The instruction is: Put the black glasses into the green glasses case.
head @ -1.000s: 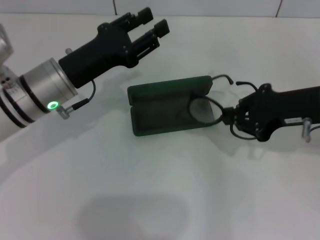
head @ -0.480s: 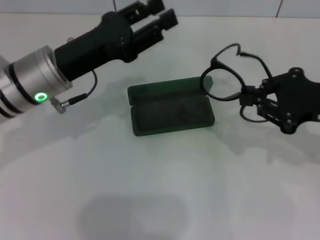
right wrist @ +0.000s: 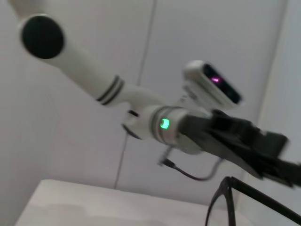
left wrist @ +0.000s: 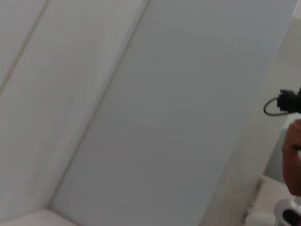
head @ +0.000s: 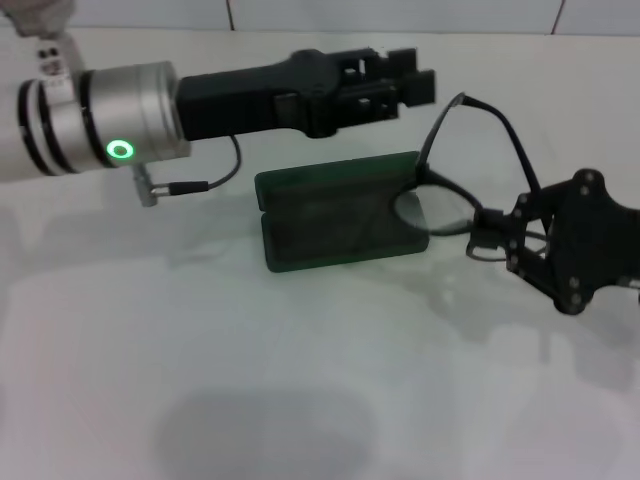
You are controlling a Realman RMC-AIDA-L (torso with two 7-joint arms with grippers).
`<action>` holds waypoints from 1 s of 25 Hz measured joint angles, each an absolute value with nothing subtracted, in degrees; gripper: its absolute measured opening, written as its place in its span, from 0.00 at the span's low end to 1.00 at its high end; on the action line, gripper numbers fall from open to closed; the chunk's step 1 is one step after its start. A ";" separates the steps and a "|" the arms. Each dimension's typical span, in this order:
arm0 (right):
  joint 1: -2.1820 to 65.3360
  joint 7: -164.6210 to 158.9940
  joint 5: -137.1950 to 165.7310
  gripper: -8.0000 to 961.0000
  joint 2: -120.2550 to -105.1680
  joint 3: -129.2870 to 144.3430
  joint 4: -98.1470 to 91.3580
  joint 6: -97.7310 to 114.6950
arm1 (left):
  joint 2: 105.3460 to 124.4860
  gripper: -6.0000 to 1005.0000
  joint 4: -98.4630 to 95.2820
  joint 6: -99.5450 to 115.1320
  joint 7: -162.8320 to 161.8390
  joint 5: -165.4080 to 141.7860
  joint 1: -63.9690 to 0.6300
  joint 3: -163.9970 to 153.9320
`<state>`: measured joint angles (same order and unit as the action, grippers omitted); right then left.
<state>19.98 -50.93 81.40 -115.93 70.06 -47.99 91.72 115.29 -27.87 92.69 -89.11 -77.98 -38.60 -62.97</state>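
The black glasses (head: pixel 452 190), clamped in the right gripper's (head: pixel 492 232) fingers, have risen at the green glasses case's (head: pixel 340 210) right end.

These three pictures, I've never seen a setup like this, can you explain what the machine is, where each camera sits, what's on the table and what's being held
It is a robot with two arms, each ending in an end effector. The main picture comes from a camera on its head, looking down at a white table. The other two come from cameras on the wrists.

On the table lies the green glasses case, open. The right end effector holds the black glasses at the case's right end, one lens just over its edge and one temple arm sticking up. The left end effector reaches out above the far side of the case, its fingers apart and empty.

The left wrist view shows mostly pale wall. The right wrist view looks across at the left arm, with a piece of the glasses frame at the bottom.
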 joint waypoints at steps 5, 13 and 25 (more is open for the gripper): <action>19.85 -48.12 81.38 0.09 -115.93 70.07 -46.86 93.02 | 115.60 0.55 -27.84 92.60 -91.85 -81.93 -40.32 -62.97; 19.44 -44.27 81.39 0.09 -115.93 70.40 -45.30 95.60 | 116.31 0.55 -28.25 92.90 -95.85 -88.63 -41.76 -63.07; 18.89 -43.58 81.42 0.10 -115.99 70.89 -44.34 96.77 | 116.80 0.55 -28.55 93.71 -96.84 -90.13 -42.74 -63.27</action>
<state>18.89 -43.58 81.42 -115.99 70.89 -44.34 96.77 116.80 -28.55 93.71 -96.84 -90.13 -42.74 -63.27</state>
